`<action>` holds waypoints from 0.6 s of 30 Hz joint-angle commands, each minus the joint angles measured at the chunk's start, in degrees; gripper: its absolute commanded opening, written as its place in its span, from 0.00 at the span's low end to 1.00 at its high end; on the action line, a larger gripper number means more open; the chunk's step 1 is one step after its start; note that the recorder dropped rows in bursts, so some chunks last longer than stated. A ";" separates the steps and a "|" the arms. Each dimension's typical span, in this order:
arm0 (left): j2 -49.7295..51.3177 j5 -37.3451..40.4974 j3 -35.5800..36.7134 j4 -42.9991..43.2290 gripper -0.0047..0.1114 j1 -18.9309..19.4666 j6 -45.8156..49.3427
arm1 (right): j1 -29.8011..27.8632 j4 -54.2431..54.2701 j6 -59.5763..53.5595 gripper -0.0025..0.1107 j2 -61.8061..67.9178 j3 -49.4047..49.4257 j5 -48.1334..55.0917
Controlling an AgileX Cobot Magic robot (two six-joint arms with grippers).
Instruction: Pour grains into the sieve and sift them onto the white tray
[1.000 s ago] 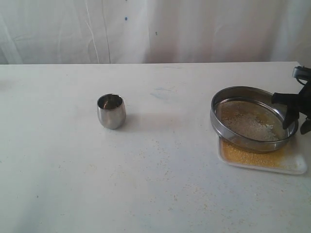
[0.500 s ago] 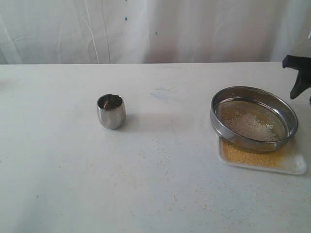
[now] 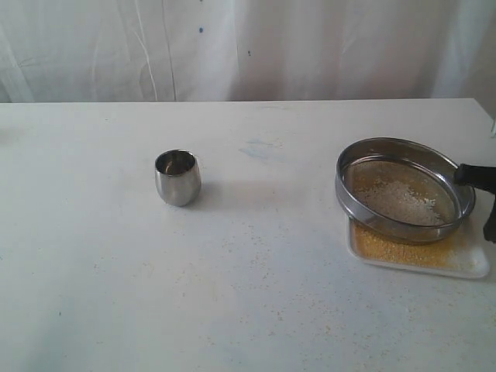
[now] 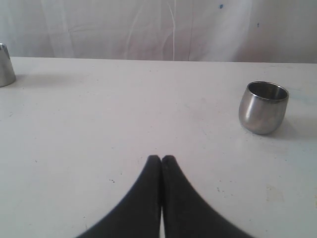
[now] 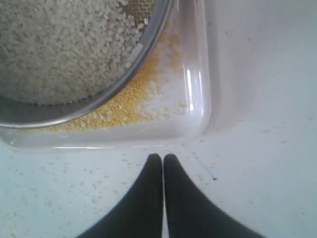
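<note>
The sieve [image 3: 403, 190] rests tilted on the white tray [image 3: 471, 265] at the right of the table. Pale whitish grains [image 3: 399, 199] lie on its mesh, and golden grains [image 3: 391, 248] cover the tray below. In the right wrist view the sieve's rim [image 5: 74, 116] holds pale grains [image 5: 59, 44] above golden grains [image 5: 124, 105] in the tray [image 5: 199, 99]. My right gripper [image 5: 163, 156] is shut and empty, just outside the tray's edge; it shows by the sieve's right rim [image 3: 465, 173]. My left gripper [image 4: 162, 157] is shut over bare table, out of the exterior view.
A small rounded steel cup [image 3: 177, 177] stands left of centre, also seen as the cup [image 4: 263, 106] in the left wrist view. Another steel object [image 4: 4, 64] sits at that view's edge. Stray grains speckle the table in front of the tray. A white curtain hangs behind.
My right gripper left the sieve's right rim, swung up towards the far right edge, then came back down beside the sieve. Sieve, tray and cup have not moved.
</note>
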 commanded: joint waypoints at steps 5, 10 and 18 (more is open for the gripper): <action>-0.28 -0.13 0.11 0.05 0.04 -0.45 -0.46 | -0.27 1.64 0.47 0.02 -25.18 7.55 -25.52; -0.28 -0.13 0.11 0.05 0.04 -0.45 -0.46 | -0.27 1.89 3.10 0.02 -41.41 16.79 -35.44; -0.28 -0.13 0.11 0.05 0.04 -0.45 -0.46 | 3.51 1.68 1.05 0.02 -75.29 34.39 -36.32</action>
